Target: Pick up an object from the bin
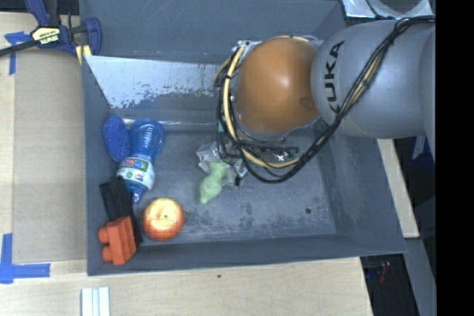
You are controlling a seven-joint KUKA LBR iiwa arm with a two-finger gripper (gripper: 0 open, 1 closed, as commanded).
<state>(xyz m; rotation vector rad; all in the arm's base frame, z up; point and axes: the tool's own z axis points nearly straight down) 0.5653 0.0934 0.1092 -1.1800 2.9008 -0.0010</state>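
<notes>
Orange wrist cover (pixel 274 89) is hanging over the middle of the bin (pixel 333 222), mostly hiding the claw (pixel 234 166); its width cannot be told. Beside it, a green lump (pixel 212 185) and foil scrap (pixel 207 155) are lying on the floor. Nothing is being lifted yet.

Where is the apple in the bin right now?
In the camera view the apple sits near the lower-left corner of the bin, just right of the orange block and below the blue bottle.

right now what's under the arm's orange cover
A pale green lump and a crumpled silvery scrap lie just past the lower left edge of the orange cover. The bin floor straight beneath it is covered, so anything there is hidden.
</notes>
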